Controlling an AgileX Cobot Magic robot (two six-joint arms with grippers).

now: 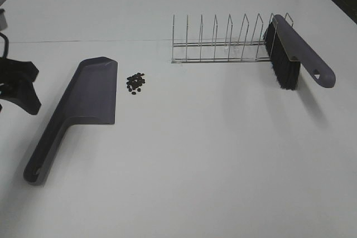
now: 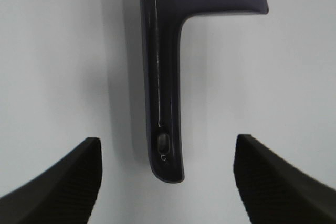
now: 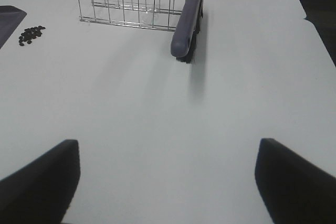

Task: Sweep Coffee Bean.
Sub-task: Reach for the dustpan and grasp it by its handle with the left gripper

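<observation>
Several coffee beans (image 1: 135, 83) lie in a small heap on the white table, just right of the grey dustpan (image 1: 92, 93). They also show in the right wrist view (image 3: 31, 34). The dustpan lies flat with its handle (image 2: 165, 103) toward the table's front. My left gripper (image 2: 166, 141) is open above the handle's end, one finger on each side, not touching it. It shows at the left edge of the high view (image 1: 19, 85). The grey brush (image 1: 295, 54) with black bristles stands in the wire rack's right end. My right gripper (image 3: 168, 145) is open and empty, well short of the brush (image 3: 186, 19).
A wire rack (image 1: 223, 43) stands behind the beans at mid-right and also shows in the right wrist view (image 3: 131, 3). A corner of the dustpan (image 3: 8, 17) shows beside the beans there. The table's dark edge runs at the far right (image 3: 315, 19).
</observation>
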